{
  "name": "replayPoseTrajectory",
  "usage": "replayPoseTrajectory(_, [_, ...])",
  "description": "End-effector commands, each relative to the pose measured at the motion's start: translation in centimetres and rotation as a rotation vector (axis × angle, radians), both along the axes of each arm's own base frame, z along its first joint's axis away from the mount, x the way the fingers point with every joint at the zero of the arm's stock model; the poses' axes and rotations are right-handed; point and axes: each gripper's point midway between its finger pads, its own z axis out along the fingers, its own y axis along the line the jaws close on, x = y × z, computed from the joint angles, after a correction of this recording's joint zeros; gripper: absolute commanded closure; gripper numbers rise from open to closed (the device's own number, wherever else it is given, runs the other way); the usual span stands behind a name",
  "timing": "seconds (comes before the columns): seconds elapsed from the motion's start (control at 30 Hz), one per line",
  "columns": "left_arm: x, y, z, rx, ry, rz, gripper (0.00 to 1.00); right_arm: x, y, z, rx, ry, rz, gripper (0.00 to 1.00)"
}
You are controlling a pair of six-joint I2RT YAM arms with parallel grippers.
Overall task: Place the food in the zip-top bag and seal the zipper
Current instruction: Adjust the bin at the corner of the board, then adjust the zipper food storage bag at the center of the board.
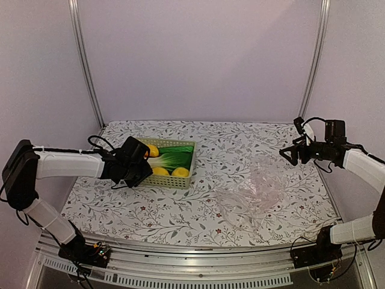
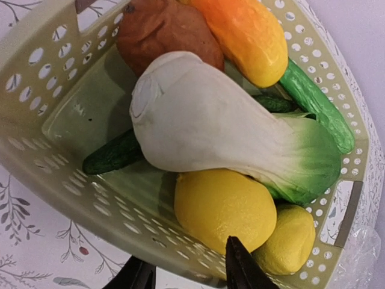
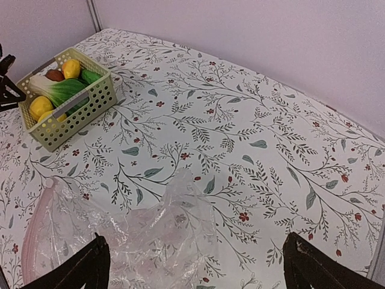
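The basket (image 1: 174, 182) holds bok choy (image 2: 228, 132), lemons (image 2: 222, 208), a cucumber (image 2: 316, 105) and a brown piece (image 2: 162, 30). The left tool (image 2: 183, 250) hangs at its rim, fingers apart. The bag (image 3: 156, 241) lies crumpled on the table (image 3: 271, 120) below the right tool (image 3: 195, 238), whose fingers are spread wide.

Your left arm (image 1: 66, 164) stretches out level from a raised elbow toward the right. The left claw (image 2: 187, 274) tips downward with its two dark fingers partly apart. Your right arm (image 1: 364, 165) is held high at the far right. The right claw (image 3: 198, 268) faces inward and down, fingers spread wide.
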Motion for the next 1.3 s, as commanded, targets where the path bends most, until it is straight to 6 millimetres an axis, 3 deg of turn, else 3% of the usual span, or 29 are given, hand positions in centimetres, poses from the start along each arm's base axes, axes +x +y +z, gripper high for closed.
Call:
replayPoseTrajectory(0.0, [0.9, -0.9, 0.6, -0.017, -0.017, -0.034, 0.66, 0.1, 0.1, 0.4, 0.007, 0.003, 0.017, 0.01])
replayPoseTrajectory(0.2, [1.1, -0.8, 1.5, 0.036, -0.053, -0.095, 0.84, 0.0, 0.3, 0.2, 0.012, 0.015, 0.026, 0.01])
replayPoseTrajectory(0.63, [2.0, -1.3, 2.5, 0.288, -0.078, -0.414, 0.99, -0.3, 1.3, -0.2, 0.009, 0.049, 0.063, 0.06])
replayPoseTrajectory(0.7, [2.3, -1.5, 2.3, 0.317, -0.072, -0.483, 1.0, -0.3, 2.0, 0.1, 0.003, 0.066, 0.087, 0.1])
replayPoseTrajectory(0.8, [2.8, -1.3, 2.3, 0.36, -0.055, -0.529, 1.0, -1.6, 5.1, 1.0, 0.002, 0.096, 0.185, 0.14])
replayPoseTrajectory(1.0, [3.4, -2.1, 2.8, 0.354, -0.078, -0.573, 1.0, -6.9, 10.9, -1.5, -0.197, 0.13, 0.366, 0.2])
replayPoseTrajectory(1.03, [3.5, -2.2, 3.0, 0.351, -0.079, -0.572, 0.97, -7.8, 11.7, -1.8, -0.215, 0.135, 0.395, 0.2])
replayPoseTrajectory(1.13, [3.6, -2.1, 3.8, 0.351, -0.082, -0.558, 0.67, -10.5, 13.2, -2.7, -0.26, 0.178, 0.473, 0.21])
replayPoseTrajectory(1.27, [3.6, -1.4, 5.9, 0.353, -0.121, -0.514, 0.49, -13.2, 14.7, -4.2, -0.357, 0.178, 0.541, 0.21])
